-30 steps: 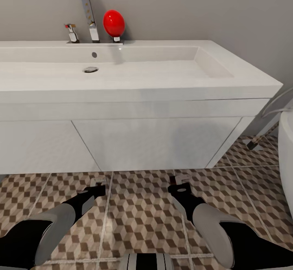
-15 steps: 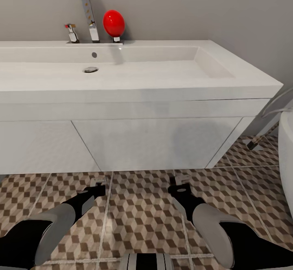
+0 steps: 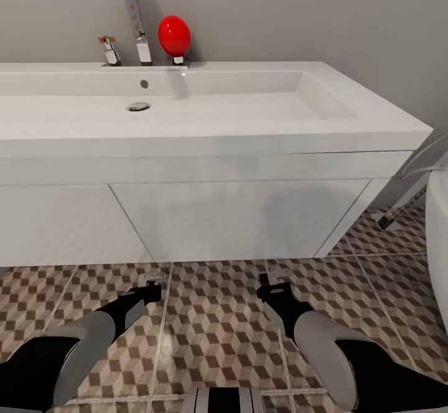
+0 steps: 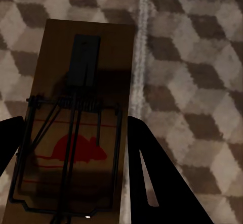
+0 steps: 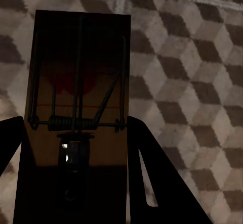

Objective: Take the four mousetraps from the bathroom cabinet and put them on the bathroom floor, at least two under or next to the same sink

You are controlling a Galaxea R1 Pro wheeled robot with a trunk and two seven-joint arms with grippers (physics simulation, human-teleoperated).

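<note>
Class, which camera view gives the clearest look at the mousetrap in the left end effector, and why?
The left wrist view: the mousetrap lies large between the left end effector's fingers, its red mouse print, spring and wire bar plain. In the head view the left end effector is small above the tiles, and the trap cannot be made out.

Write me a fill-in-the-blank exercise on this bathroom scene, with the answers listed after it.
1. The left gripper holds a mousetrap printed with a ____ mouse shape.
2. The right gripper has its fingers on either side of a second ____.
3. Behind the sink, beside the chrome tap, stands a red object shaped like an ____.
4. Both grippers hang over the cube-patterned ____ in front of the white vanity.

Missing words: red; mousetrap; egg; floor
</note>
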